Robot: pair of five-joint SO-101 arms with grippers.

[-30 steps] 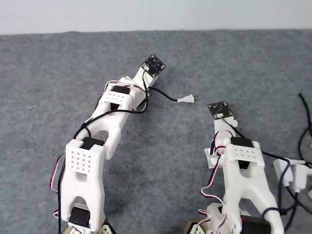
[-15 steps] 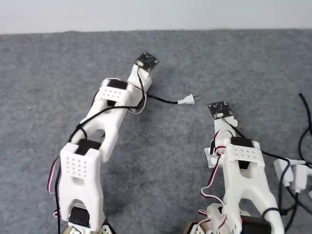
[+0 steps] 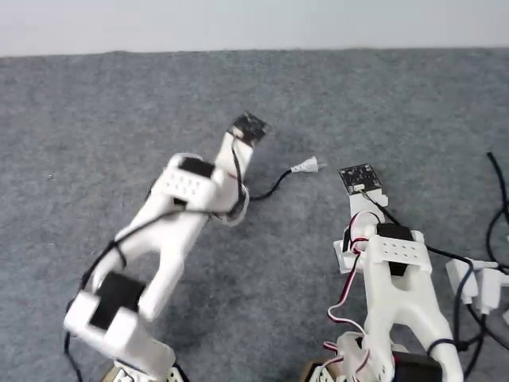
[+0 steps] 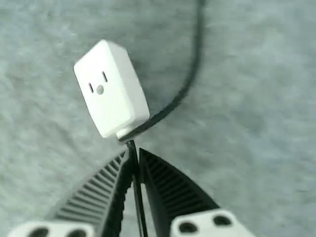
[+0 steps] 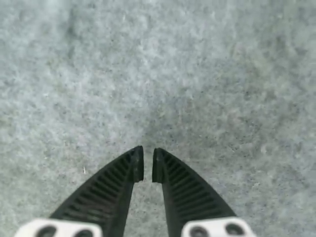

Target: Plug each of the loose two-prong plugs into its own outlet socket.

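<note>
Jutting out just past the left gripper's point(image 4: 133, 155) fingertips is a white outlet socket point(image 4: 111, 89), a rounded block tilted to one side. Its face, with two slots and a round hole, is turned toward the wrist camera. Whether the block rests on the surface or hangs clear of it cannot be told. A black cord point(image 4: 190, 74) leaves the back end of the block. The left gripper is pinched narrow on this cord right behind the block, both ribbed fingers pressed against it. Beyond the pinch, the cord sweeps away in a curve over the grey carpet point(image 4: 256, 123).

From above, a white two-prong plug point(image 3: 305, 166) lies on the carpet between the two arms, prongs pointing toward the right arm's side. Its thin black lead point(image 3: 274, 185) curves back and disappears under the left arm point(image 3: 183, 207). Whether this lead is the same cord the gripper pinches cannot be told. The left arm stretches diagonally out over the middle of the carpet, its wrist near the plug but not touching it.

The right gripper point(image 5: 147, 160) points down at bare carpet, its fingers drawn almost together with a thin slit at the tips and nothing held between them. The right arm point(image 3: 394, 270) stands close to its base, just beside the plug. Near the carpet's right edge sit some white blocks point(image 3: 473, 282) amid looping black cables point(image 3: 501, 207), well apart from the plug.
</note>
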